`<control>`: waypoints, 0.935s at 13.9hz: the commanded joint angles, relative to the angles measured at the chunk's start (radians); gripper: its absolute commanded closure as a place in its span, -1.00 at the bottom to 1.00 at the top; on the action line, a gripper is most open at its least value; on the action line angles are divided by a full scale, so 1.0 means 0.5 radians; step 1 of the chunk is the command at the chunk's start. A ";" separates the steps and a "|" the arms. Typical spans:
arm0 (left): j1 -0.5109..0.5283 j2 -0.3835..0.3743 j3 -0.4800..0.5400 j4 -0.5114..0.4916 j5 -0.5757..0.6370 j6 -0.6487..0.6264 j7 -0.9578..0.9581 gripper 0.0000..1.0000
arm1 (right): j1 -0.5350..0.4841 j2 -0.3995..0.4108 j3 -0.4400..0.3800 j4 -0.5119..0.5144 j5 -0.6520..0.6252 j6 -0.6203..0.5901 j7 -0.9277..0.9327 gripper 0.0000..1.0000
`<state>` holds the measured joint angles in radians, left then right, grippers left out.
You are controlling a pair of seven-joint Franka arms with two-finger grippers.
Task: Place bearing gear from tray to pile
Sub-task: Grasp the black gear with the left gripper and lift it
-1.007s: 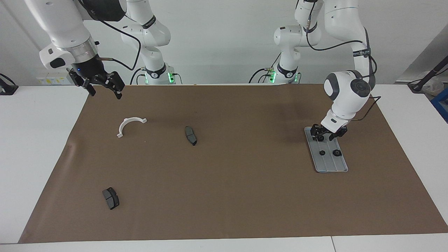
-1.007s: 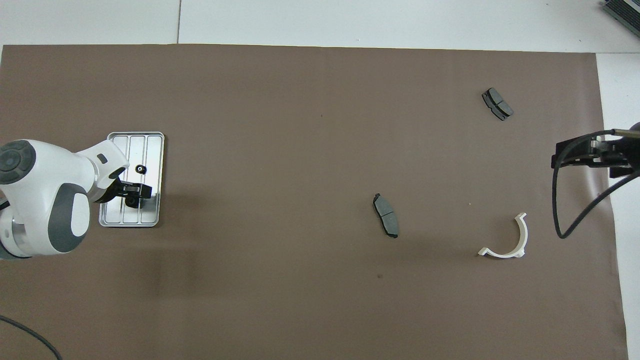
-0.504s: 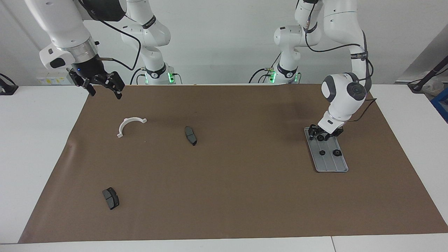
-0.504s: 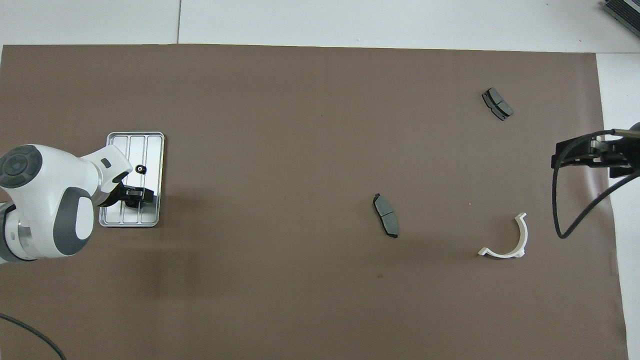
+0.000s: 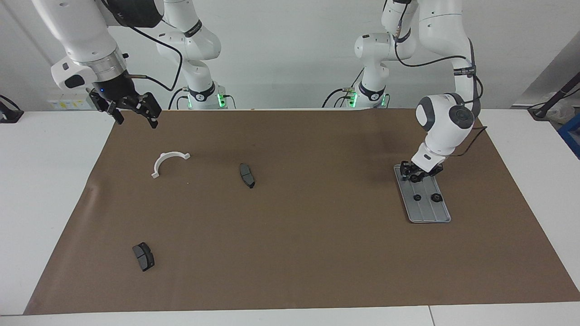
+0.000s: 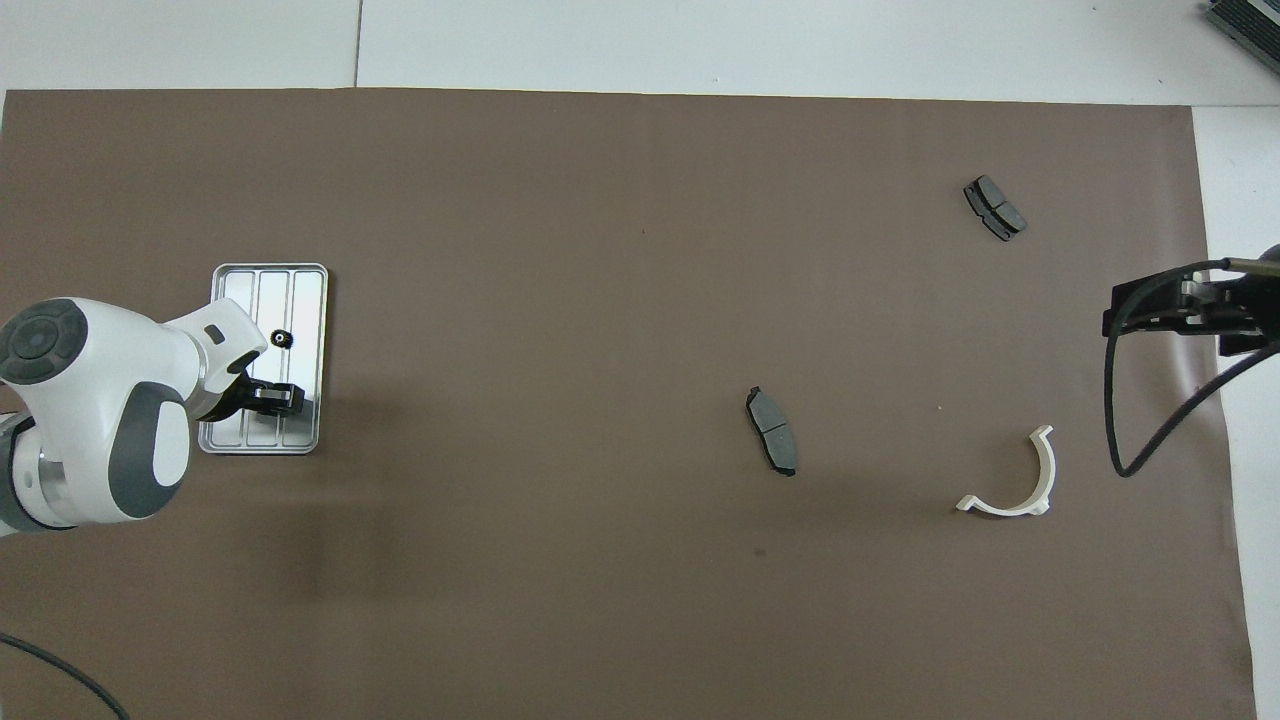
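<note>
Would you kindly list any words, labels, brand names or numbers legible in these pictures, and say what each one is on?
None can be read.
Black band on the left arm: pale marks, too small to read.
Yellowish label strip on the wall: too blurred to read.
Flat grooved silver-grey metal tray, white half-ring bracket and brown table mat: no text visible.

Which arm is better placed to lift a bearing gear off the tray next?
Left. The left gripper is already down at a gear on the tray, at the end nearer the robots. The right gripper waits in the air near the white bracket, at the table's right-arm end.
</note>
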<state>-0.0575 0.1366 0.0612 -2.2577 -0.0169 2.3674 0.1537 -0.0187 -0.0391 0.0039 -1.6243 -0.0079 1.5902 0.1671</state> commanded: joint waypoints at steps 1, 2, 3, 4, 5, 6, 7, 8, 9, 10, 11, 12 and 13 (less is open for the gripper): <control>0.014 -0.019 0.000 -0.074 -0.003 0.061 -0.010 0.14 | -0.018 0.002 0.014 0.003 0.025 -0.023 0.000 -1.00; 0.014 -0.019 0.000 -0.074 -0.003 0.061 -0.013 0.20 | -0.015 0.002 0.014 0.003 0.025 -0.023 0.000 -1.00; 0.014 -0.019 0.000 -0.074 -0.003 0.061 -0.013 0.27 | -0.015 0.002 0.014 0.003 0.025 -0.020 0.000 -1.00; 0.014 -0.019 0.000 -0.074 -0.003 0.064 -0.013 0.32 | -0.018 0.002 0.014 0.003 0.025 -0.023 0.000 -1.00; 0.014 -0.016 0.000 -0.071 -0.003 0.064 -0.013 0.40 | -0.018 0.002 0.014 0.003 0.025 -0.023 0.000 -1.00; 0.014 -0.013 0.000 -0.062 -0.003 0.061 -0.016 0.45 | -0.015 0.002 0.014 0.003 0.025 -0.023 0.000 -1.00; 0.011 -0.006 0.000 -0.044 -0.003 0.051 -0.019 0.47 | -0.015 -0.002 0.014 0.003 0.025 -0.023 0.000 -1.00; 0.002 0.003 0.000 0.002 -0.003 0.030 -0.022 0.50 | -0.015 0.001 0.014 0.003 0.025 -0.023 0.000 -1.00; -0.011 0.009 0.000 0.060 -0.003 -0.010 -0.046 0.51 | -0.015 -0.002 0.014 0.003 0.025 -0.023 0.000 -1.00; -0.017 0.018 -0.009 0.146 -0.006 -0.083 -0.107 0.52 | -0.018 -0.002 0.014 0.003 0.025 -0.023 0.000 -1.00; -0.038 0.021 -0.024 0.229 -0.027 -0.157 -0.211 0.52 | -0.015 -0.002 0.014 0.003 0.025 -0.023 0.000 -1.00; -0.114 0.021 -0.024 0.290 -0.046 -0.194 -0.328 0.52 | -0.015 -0.002 0.014 0.003 0.025 -0.020 0.000 -1.00; -0.209 0.021 -0.024 0.315 -0.052 -0.203 -0.487 0.52 | -0.018 -0.002 0.014 0.003 0.025 -0.023 0.000 -1.00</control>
<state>-0.0848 0.1353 0.0462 -2.1618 -0.0264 2.3152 0.0301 -0.0187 -0.0391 0.0039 -1.6243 -0.0079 1.5902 0.1671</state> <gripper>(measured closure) 0.643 0.000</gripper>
